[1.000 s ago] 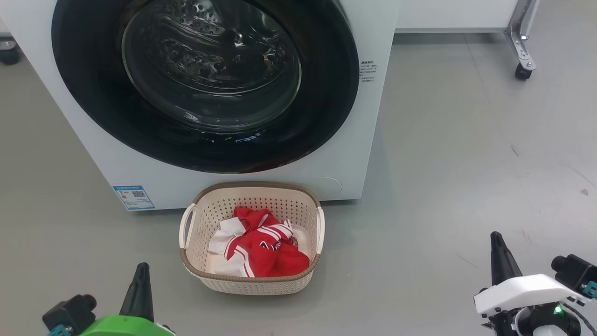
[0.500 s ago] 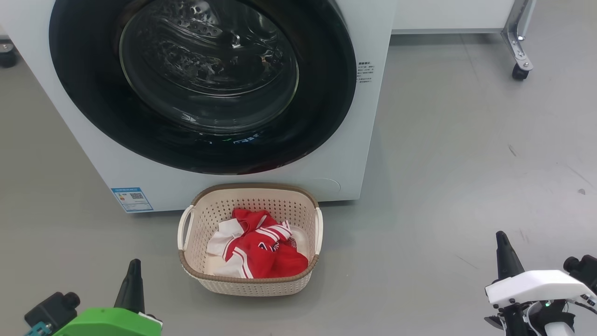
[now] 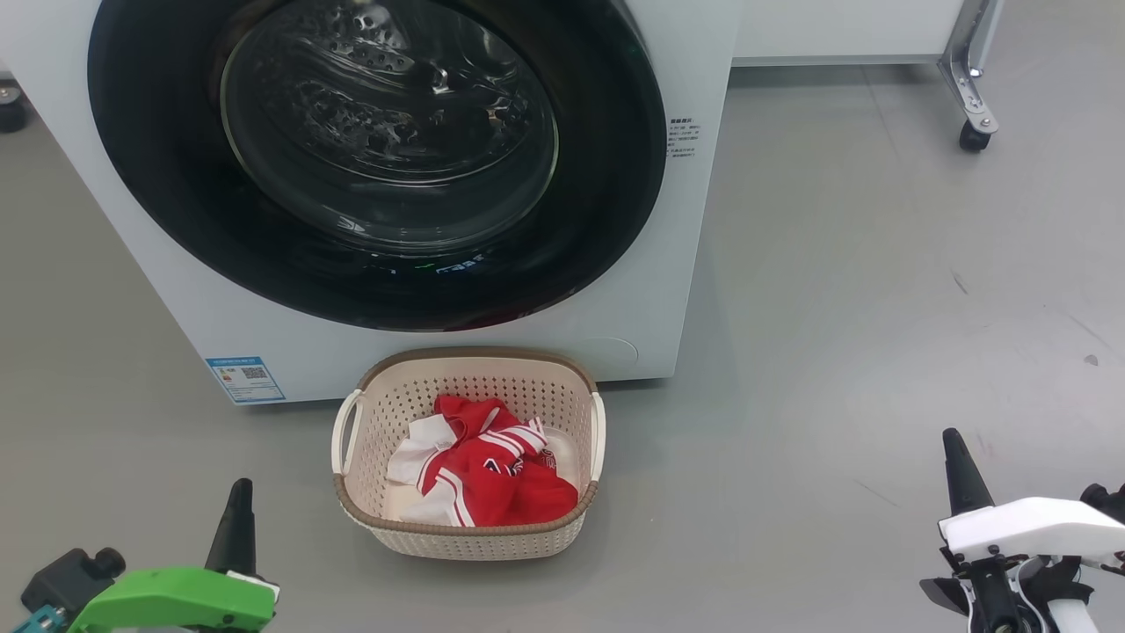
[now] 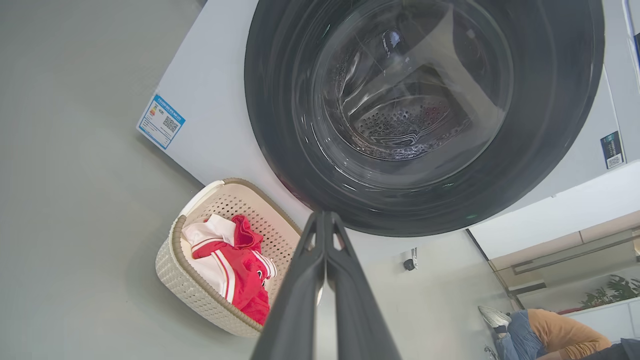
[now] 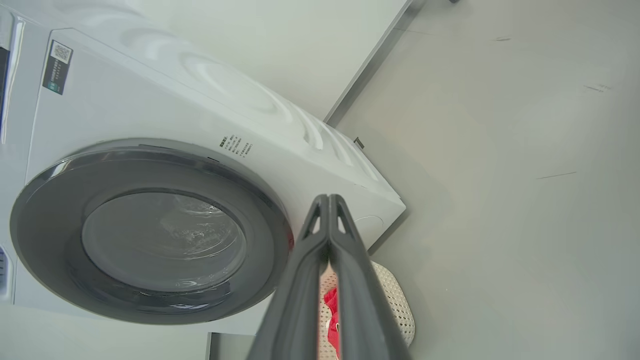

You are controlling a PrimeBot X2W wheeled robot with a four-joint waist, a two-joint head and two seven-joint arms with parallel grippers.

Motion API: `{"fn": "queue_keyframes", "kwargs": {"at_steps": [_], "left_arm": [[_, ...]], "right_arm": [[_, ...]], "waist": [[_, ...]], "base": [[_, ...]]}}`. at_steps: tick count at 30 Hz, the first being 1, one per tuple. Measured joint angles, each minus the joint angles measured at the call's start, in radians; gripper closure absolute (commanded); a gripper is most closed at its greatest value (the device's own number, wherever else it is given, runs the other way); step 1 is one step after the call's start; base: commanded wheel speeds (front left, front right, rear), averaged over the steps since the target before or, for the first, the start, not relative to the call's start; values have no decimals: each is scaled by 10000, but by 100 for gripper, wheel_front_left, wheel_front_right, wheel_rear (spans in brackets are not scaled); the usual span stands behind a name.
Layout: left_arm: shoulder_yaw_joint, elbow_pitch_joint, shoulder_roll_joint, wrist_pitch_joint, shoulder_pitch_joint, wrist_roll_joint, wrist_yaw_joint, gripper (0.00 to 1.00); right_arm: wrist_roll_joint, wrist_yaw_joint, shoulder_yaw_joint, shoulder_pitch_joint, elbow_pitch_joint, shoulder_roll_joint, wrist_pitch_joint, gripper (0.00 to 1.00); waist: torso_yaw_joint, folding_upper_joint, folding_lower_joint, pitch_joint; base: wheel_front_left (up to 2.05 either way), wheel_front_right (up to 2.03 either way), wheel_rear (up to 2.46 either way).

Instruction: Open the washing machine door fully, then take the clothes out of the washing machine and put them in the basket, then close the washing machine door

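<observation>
Clothes [image 3: 501, 479] lie in the basket [image 3: 475, 355] below the closed washing machine door [image 3: 158, 193]; left pincer [image 3: 239, 489] and right pincer [image 3: 951, 438] clenched empty.

We've got a metal caster leg [image 3: 971, 110] standing on the scuffed grey floor [image 3: 879, 290], white panel [image 3: 844, 26] just beside that leg, another dark caster [image 3: 10, 112] well apart from it.

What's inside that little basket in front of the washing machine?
Red clothes with white stripes and panels lie in the basket. Part of its pale bottom shows beside them; whatever lies beneath the fabric is covered.
</observation>
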Motion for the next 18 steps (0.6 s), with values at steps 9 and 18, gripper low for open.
{"fn": "queue_keyframes", "kwargs": {"at_steps": [9, 18], "left_arm": [[215, 140, -2, 301, -155, -1081, -98, 100], [460, 278, -10, 579, -284, -2178, -224, 100]], "right_arm": [[1112, 144, -265, -157, 163, 69, 236, 100], [2219, 314, -529, -360, 301, 136, 489, 100]], "waist": [[-40, 0, 0, -23], [-80, 0, 0, -45]], "base": [[0, 0, 0], [0, 0, 0]]}}
